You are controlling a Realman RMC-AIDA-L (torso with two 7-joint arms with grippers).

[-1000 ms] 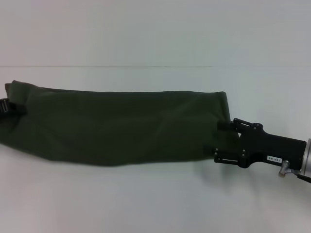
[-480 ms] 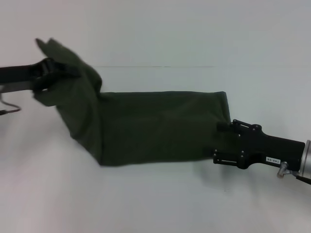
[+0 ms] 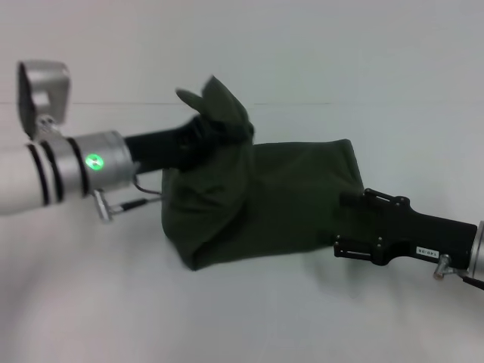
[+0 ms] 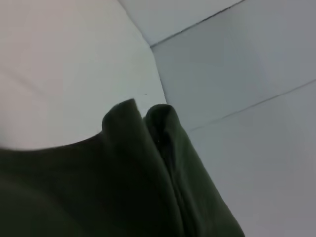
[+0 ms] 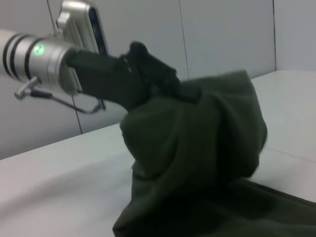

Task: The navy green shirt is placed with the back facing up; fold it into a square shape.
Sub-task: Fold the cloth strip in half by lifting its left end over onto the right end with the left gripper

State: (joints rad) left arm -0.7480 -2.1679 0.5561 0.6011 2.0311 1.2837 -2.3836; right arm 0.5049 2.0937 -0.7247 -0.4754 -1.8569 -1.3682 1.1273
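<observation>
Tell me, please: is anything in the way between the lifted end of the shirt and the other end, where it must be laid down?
Nothing visible is. The left gripper holds one end of the navy green shirt raised above the table. Under its path lies only the shirt's own flat part. The right gripper rests at the far end, at the edge.

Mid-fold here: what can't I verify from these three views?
- Left gripper fingertips: buried in the lifted end of the dark olive-green cotton shirt, head and right wrist views.
- Right gripper fingertips: hard to make out against the dark shirt, head view.
- Shirt's front and underside: hidden by its own folds.
- Left wrist view: shows only cloth and the white background.
</observation>
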